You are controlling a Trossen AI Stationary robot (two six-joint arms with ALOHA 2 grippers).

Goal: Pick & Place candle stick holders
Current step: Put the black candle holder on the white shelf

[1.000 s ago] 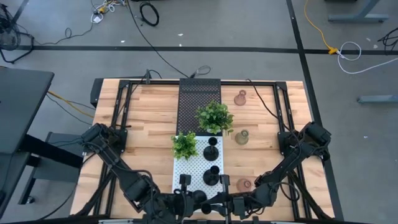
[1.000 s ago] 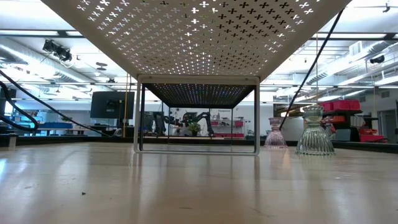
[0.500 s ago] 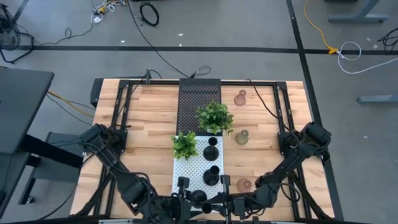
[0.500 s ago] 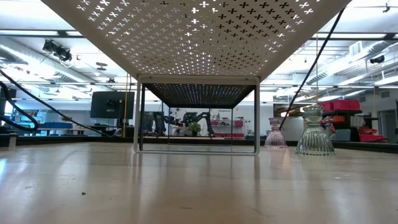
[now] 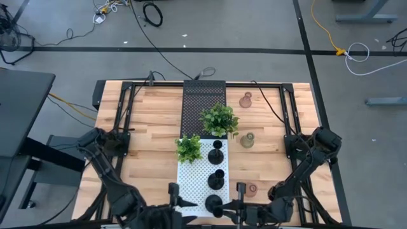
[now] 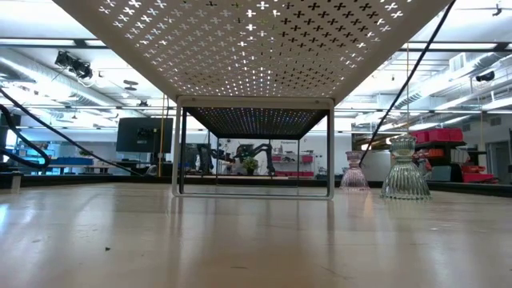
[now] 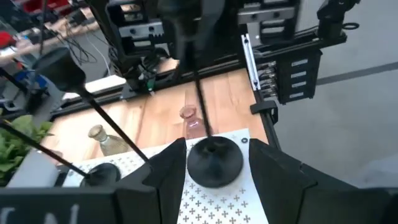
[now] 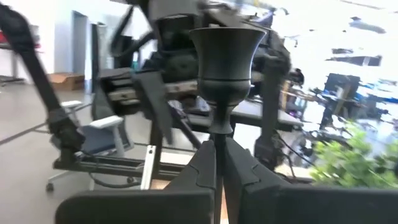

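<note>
Three matte black holders stand by their round bases in a row on the white perforated shelf (image 5: 191, 178): far (image 5: 216, 152), middle (image 5: 216, 179) and near (image 5: 213, 203). Three glass holders stand on the wood to the right: far (image 5: 245, 100), middle (image 5: 247, 140) and near (image 5: 251, 189). My left gripper (image 7: 214, 180) is open, with its fingers just left of the near black holder's base (image 7: 214, 163), not touching it. My right gripper (image 8: 219, 146) is shut, its tips right at that holder's upper stem. The holder's cup (image 8: 225, 50) rises above the tips. My right gripper comes level from the table's right, its shut tips at the top of the near black holder's stem (image 8: 220, 132). The base is in plain view, clear of the fingers. The holder stands upright on the shelf.
Two leafy potted plants (image 5: 220, 119) (image 5: 189, 147) stand on the shelf behind the black holders. A black perforated panel (image 5: 205, 98) continues the shelf to the far edge. In the low view the shelf (image 6: 256, 48) hangs overhead, with two glass holders (image 6: 353, 171) (image 6: 404, 168) at the right.
My left gripper has drawn back toward the table's left and my right gripper toward its right, both arms swinging toward the near edge. The near black holder now stands a little farther right on the shelf.
</note>
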